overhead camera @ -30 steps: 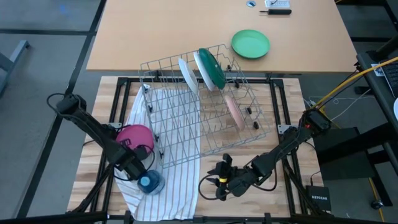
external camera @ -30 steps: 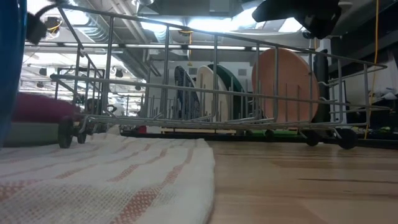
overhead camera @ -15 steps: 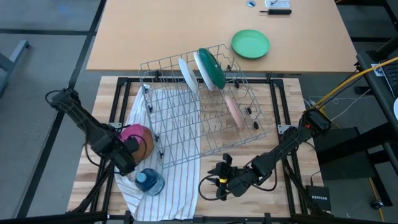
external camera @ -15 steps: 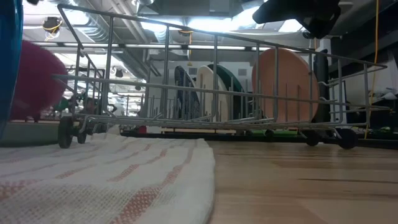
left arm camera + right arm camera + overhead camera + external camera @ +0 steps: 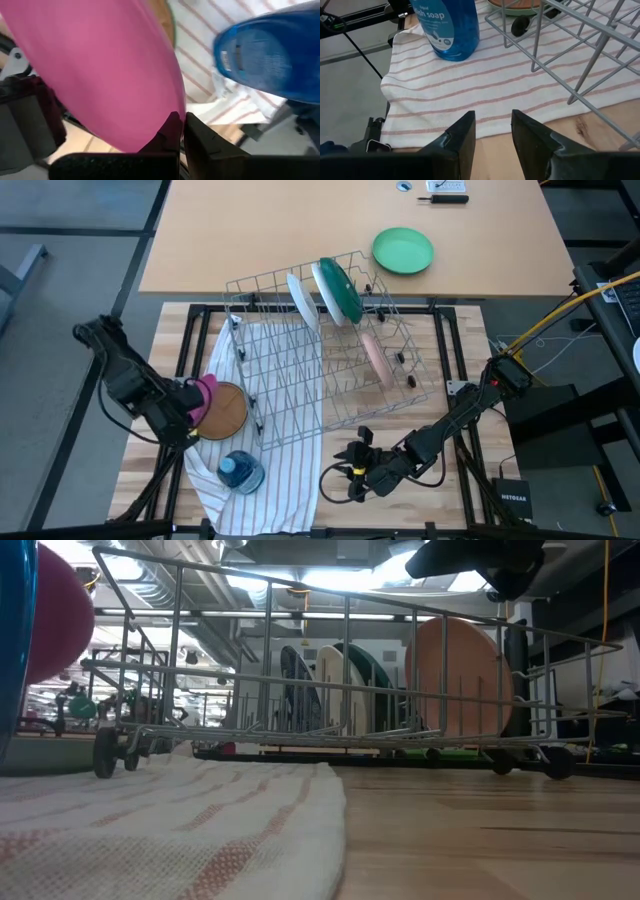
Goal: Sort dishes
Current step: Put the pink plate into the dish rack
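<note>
Magenta round plate is lifted on its edge by my left gripper, whose fingers are pressed together on the plate's rim, at the left side of the wooden table. Just beside it, a brown round plate lies flat on the white cloth with thin red stripes. Near it on the cloth stands a blue see-through bottle of dish soap. The wire dish rack is to the right of the plate, and in it I see a white plate, a plate with dark green back and a pale pink plate, all standing on edge. A vivid green plate lies on the far tabletop. My left arm is raised, reaching inward. My right gripper waits near the front edge, with fingers apart and nothing between them.
</note>
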`<state>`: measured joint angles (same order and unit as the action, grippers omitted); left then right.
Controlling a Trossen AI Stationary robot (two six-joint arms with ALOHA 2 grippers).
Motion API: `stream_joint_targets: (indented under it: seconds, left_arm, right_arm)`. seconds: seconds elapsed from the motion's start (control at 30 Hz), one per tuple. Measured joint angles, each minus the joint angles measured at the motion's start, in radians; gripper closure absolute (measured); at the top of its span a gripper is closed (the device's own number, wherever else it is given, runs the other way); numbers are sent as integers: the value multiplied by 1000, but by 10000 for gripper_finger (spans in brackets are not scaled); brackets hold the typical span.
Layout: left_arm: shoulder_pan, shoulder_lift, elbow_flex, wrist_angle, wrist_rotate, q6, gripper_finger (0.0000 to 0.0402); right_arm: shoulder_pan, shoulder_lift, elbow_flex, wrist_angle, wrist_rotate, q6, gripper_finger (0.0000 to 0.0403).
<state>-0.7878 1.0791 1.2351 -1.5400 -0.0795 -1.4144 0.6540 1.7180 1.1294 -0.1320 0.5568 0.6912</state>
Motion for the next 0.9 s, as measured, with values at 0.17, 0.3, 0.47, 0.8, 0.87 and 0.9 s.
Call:
stream_joint_targets:
  seconds: [0.17,0.3,0.47,0.8,0.87,0.9]
  left_arm:
    - [-6,-22,65,4,-27,-1,401]
    - [-6,-40,116,2,-97,9,401]
    - [-6,-60,182,3,-217,49,401]
    - [-5,-107,253,57,-756,213,401]
    - [-3,-110,254,85,-916,250,401]
    - [-2,-111,254,100,-983,269,401]
  right_arm:
    - [0,0,0,0,1,-28,274]
    - [0,-1,0,0,24,-64,274]
    - [0,-2,0,-7,27,-96,274]
    - [0,-67,0,-153,83,-124,274]
    - [0,-91,0,-197,116,-124,274]
    - [0,-104,0,-223,127,-125,274]
